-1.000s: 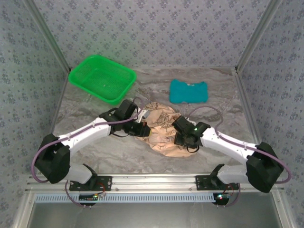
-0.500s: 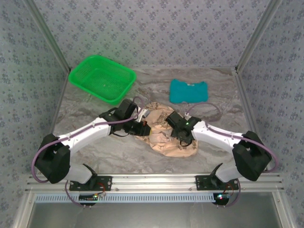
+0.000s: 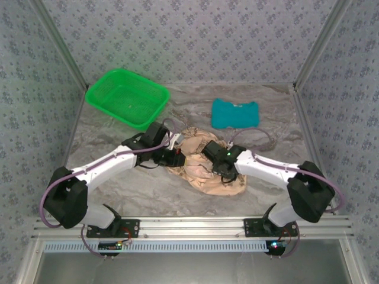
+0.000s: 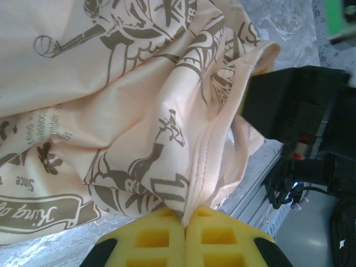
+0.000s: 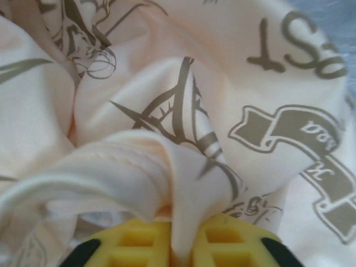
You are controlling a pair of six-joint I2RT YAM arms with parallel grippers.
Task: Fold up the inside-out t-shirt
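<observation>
**Peach-beige printed cloth t-shirt (image 3: pixel 208 173) pinched twice**

It lies bunched on the grey marbled table (image 3: pixel 148 192), between your arms. Your left gripper (image 4: pixel 186 219) clamps a stitched hem and your right gripper (image 5: pixel 181 239) nips a raised fold, probably so you can spread it flat. The green plastic mesh basket (image 3: pixel 90 94) at far left looks empty. The teal folded garment (image 3: pixel 235 113) lies apart on the table.

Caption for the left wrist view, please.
Left gripper pinches a stitched seam of the peach printed t-shirt, bunched on the marbled table.
</observation>
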